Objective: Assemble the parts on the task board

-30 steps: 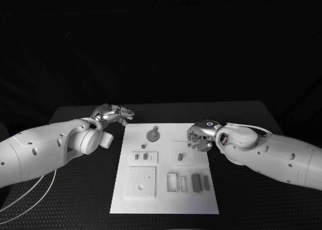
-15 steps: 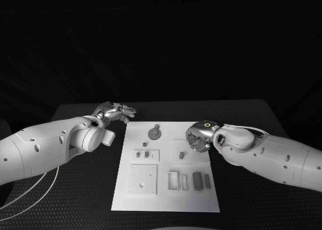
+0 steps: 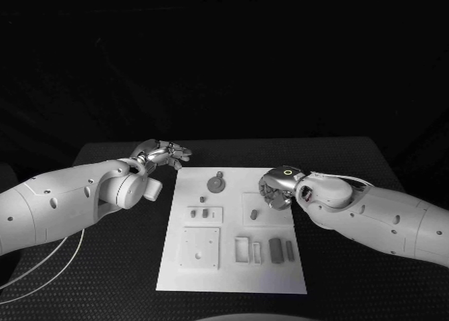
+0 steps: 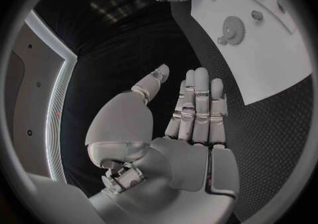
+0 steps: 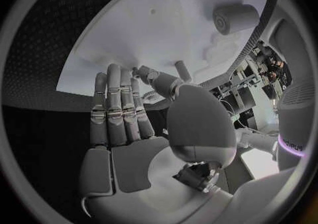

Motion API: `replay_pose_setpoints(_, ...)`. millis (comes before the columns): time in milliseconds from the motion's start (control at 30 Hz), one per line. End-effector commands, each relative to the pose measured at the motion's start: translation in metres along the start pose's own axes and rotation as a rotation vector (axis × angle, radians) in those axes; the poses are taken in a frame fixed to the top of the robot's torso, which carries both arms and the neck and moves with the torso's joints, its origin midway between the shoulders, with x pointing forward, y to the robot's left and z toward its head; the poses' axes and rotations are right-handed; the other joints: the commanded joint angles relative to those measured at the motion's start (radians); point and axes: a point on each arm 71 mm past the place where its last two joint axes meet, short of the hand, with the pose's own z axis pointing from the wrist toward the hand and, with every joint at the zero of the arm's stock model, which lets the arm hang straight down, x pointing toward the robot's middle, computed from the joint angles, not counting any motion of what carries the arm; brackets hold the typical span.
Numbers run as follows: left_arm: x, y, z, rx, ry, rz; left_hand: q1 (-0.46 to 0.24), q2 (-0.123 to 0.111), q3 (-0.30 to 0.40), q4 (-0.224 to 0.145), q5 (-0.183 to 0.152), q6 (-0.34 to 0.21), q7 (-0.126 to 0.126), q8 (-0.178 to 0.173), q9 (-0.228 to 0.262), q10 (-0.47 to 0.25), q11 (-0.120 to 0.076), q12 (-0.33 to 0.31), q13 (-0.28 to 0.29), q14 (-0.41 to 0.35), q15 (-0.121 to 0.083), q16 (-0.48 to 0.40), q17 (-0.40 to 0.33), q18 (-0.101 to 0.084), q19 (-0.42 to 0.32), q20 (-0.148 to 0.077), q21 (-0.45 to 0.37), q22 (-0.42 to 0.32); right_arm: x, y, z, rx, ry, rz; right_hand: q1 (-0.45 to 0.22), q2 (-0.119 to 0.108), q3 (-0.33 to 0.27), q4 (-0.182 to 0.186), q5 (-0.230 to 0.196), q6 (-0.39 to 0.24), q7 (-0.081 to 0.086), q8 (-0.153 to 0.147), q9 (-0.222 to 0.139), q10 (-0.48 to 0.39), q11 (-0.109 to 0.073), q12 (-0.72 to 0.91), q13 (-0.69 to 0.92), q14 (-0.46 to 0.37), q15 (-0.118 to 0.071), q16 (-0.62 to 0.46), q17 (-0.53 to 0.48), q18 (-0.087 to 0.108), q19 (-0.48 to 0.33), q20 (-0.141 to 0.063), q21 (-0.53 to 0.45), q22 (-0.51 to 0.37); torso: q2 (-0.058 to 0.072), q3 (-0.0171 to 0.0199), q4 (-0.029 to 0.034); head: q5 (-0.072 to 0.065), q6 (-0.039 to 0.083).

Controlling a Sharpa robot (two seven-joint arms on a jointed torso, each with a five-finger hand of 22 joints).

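Centrally on the black table (image 3: 350,157) lies the white task board (image 3: 234,281), its long axis running away from the robot. The right hand (image 3: 276,194) hovers over the board's right edge, near the far end; its fingers (image 5: 116,110) are curled with nothing between them and the thumb, so it holds nothing. Just beside it, toward the board's middle, a small oblong part (image 3: 253,215) stands in a raised square block. The left hand (image 3: 164,155) hangs off the board past its far left corner, fingers (image 4: 199,107) extended and empty. The gear-shaped part (image 3: 215,184) lies at the far end, between the two hands. Further slender parts (image 3: 274,249) lie near the board's near right side, long axes parallel to the board's. Judged from this layout, the right hand is the nearer to the oblong part, which lies inward and slightly nearward of it.
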Motion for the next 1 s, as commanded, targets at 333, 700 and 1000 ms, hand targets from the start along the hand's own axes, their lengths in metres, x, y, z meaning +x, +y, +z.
replay_pose_setpoints(333,0.001,-0.002,0.000,0.003,0.008,-0.008,-0.006,0.000,-0.004,-0.001,0.002,-0.002,0.004,0.004,-0.002,-0.008,0.000,-0.003,-0.002,0.003,0.005,-0.006,0.000,-0.003,-0.003,-0.038,-0.006,-0.001,0.021,0.010,-0.001,-0.023,0.077,-0.072,0.011,0.010,0.014,-0.020,-0.004,0.049,-0.016,0.024,0.014,0.048,-0.018,0.008,0.023,0.040,-0.015,0.019,0.039,0.013,0.044,-0.017,0.029,0.020,-0.001,0.0004,-0.0015,-0.001,-0.009)
replay_pose_setpoints(700,0.001,-0.002,0.000,0.003,0.007,-0.008,-0.004,0.000,-0.004,-0.003,0.002,-0.001,0.004,0.005,-0.002,-0.009,0.000,-0.002,-0.002,0.006,0.005,-0.006,0.002,-0.003,-0.003,-0.038,-0.007,0.000,0.022,0.016,-0.002,-0.035,0.028,-0.106,0.034,0.017,0.044,-0.052,0.001,0.101,-0.034,0.035,0.025,0.095,-0.039,0.018,0.055,0.076,-0.030,0.046,0.086,0.013,0.087,-0.034,0.056,0.039,-0.001,0.0001,-0.0013,-0.004,-0.012)
replay_pose_setpoints(1000,0.001,-0.002,0.001,0.005,0.004,-0.007,-0.004,0.001,-0.004,-0.003,0.003,-0.002,0.004,0.006,-0.002,-0.009,0.000,-0.002,-0.002,0.007,0.005,-0.006,0.002,-0.003,-0.003,-0.037,-0.007,0.000,0.018,0.019,-0.002,-0.042,-0.011,-0.101,0.031,0.008,0.064,-0.050,0.008,0.117,-0.040,0.033,0.031,0.110,-0.045,0.017,0.071,0.085,-0.037,0.057,0.099,0.013,0.102,-0.041,0.065,0.045,-0.001,0.0008,-0.0011,-0.003,-0.010)
